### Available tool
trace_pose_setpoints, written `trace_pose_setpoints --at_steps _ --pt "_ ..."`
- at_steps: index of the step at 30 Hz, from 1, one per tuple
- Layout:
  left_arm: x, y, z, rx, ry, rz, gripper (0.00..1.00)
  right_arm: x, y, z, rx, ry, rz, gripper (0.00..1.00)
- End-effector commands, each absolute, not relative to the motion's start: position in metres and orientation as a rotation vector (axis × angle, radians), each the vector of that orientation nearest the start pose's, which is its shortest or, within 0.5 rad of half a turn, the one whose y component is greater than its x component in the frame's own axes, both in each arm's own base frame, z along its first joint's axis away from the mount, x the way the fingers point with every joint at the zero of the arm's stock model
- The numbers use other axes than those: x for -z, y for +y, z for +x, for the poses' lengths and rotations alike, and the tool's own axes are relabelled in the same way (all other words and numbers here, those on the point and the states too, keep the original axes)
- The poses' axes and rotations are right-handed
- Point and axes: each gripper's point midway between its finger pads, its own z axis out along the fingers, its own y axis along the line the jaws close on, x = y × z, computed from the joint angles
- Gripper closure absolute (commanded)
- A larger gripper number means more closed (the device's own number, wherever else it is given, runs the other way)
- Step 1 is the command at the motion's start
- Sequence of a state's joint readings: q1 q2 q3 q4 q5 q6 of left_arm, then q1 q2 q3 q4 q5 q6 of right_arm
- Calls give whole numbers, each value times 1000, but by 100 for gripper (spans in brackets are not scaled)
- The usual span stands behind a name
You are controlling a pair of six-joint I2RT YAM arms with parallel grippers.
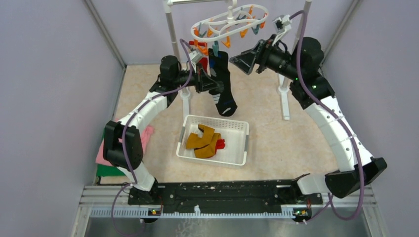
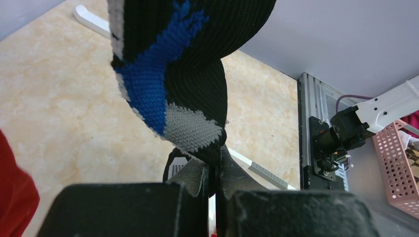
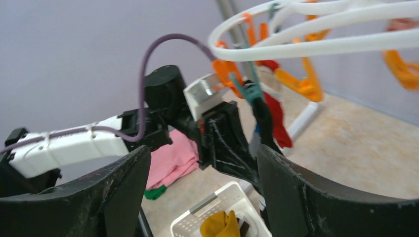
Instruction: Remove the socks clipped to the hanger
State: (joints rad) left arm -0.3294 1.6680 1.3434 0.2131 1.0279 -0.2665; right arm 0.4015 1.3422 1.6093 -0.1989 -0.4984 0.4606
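black sock [image 2: 197, 74]: upper part cut off by top edge of left wrist view. red sock [image 2: 12, 197]: just a sliver at that view's left edge. hanger [image 3: 316, 44]: blurred in right wrist view, cut top and right. folded cloth [image 1: 147, 134] at surface's left edge: partly behind left arm [image 1: 148, 106]. red piece [image 1: 220, 143] in basket [image 1: 217, 120]: mostly under mustard socks [image 1: 202, 140], can't tell what.

Bright even light, faint soft shadows, right wrist view blurred, hanger [image 3: 316, 48] smeared
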Motion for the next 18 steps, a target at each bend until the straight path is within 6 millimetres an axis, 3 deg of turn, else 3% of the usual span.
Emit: trace_pose_setpoints --at_steps 1,5,10,18 --pt "-323 -289 356 1288 1523 871 100 -487 284 316 -1155 1443 -595 24" --pt "-322 -288 353 1288 1530 865 100 -491 304 314 -1257 1413 -660 28" --pt "-324 -288 351 1294 1526 874 100 -478 318 338 -1247 1459 -655 29" --pt "-332 -288 345 1303 1510 887 100 -484 332 365 -1225 1479 -682 27"
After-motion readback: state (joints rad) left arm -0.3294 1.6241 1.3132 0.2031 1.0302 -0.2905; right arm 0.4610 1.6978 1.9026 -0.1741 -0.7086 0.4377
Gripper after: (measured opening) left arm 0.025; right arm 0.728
